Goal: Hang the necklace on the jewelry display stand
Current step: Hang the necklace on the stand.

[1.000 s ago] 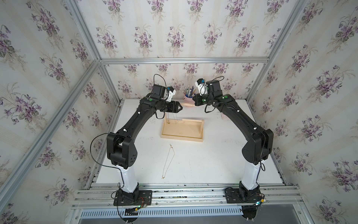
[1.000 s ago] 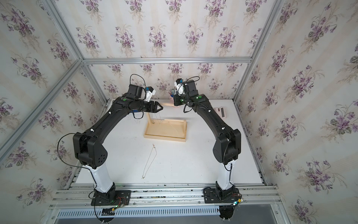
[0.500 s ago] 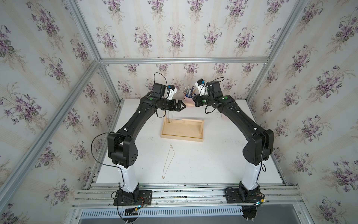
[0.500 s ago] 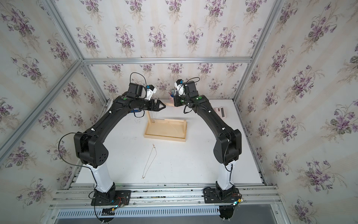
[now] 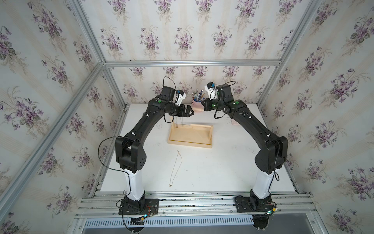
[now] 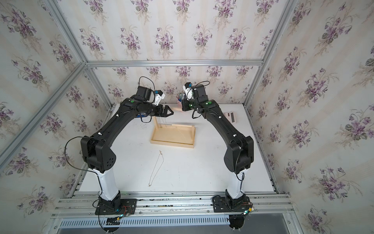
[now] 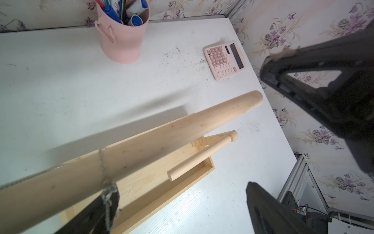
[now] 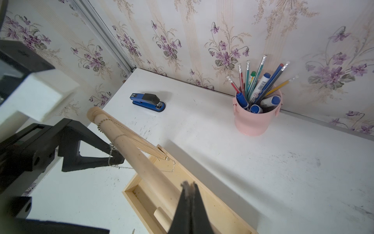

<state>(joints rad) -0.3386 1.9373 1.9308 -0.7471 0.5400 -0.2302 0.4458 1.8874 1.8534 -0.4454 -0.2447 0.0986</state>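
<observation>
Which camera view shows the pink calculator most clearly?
The left wrist view: the pink calculator lies whole and near, with keys and display plain. In both top views it is small and far; in a top view the right arm covers most of it. The right wrist view does not show it.

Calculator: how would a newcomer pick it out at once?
Look at the white table, then along its right edge toward the back, beyond the wooden stand. The calculator lies flat there, pink like the pen cup but a slab with buttons and a dark screen.
</observation>
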